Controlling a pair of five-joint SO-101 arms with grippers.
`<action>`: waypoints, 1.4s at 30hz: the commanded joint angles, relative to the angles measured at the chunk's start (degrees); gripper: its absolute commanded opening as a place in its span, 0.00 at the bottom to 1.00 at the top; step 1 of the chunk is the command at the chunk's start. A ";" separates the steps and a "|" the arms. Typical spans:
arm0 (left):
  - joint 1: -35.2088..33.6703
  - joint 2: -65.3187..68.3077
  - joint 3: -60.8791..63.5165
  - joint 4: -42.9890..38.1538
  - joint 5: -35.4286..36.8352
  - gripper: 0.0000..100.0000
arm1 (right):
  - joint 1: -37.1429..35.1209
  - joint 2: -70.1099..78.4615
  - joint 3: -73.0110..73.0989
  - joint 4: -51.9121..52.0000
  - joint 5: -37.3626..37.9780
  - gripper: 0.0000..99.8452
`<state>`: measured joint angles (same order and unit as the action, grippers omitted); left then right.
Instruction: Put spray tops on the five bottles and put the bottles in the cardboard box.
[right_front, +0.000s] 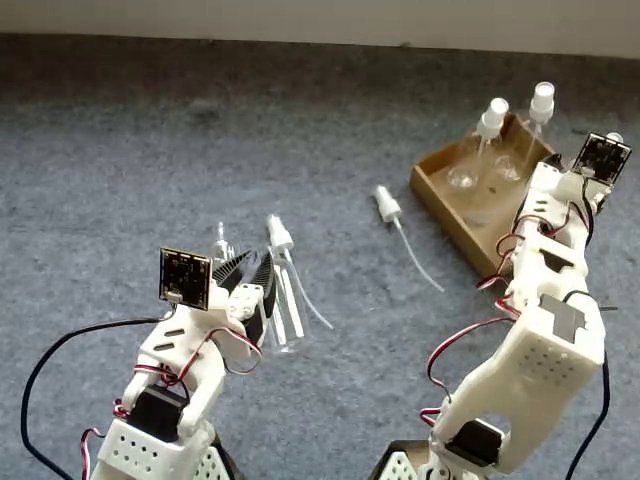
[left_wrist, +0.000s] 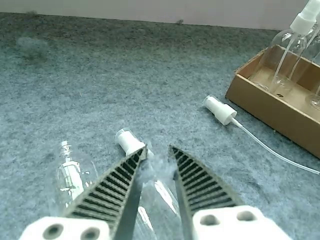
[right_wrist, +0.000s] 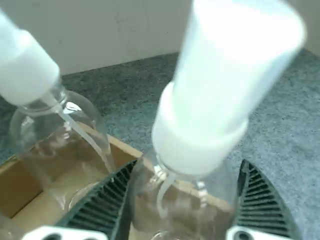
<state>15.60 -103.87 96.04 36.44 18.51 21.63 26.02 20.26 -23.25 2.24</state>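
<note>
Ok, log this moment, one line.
left claw open over bottle on carpet | right claw around boxed bottle | one top loose

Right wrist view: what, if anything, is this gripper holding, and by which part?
The right gripper holds nothing yet; its open jaws are around the capped bottle's clear body, just under the neck.

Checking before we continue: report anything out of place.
Two loose spray tops lie on the carpet, on no bottle. An uncapped bottle lies on its side by the left gripper.
</note>
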 joint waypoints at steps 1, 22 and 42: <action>-0.31 0.04 1.10 0.09 0.18 0.03 | 0.48 -4.35 -3.47 0.22 0.53 0.25; -0.31 0.04 1.10 0.09 0.18 0.03 | 1.01 -7.25 -3.30 0.31 0.62 0.29; -0.31 0.04 1.10 0.09 0.18 0.03 | 0.92 -16.84 -3.74 16.75 0.44 0.29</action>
<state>15.60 -103.87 96.04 36.44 18.51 22.15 13.89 20.18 -9.80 2.24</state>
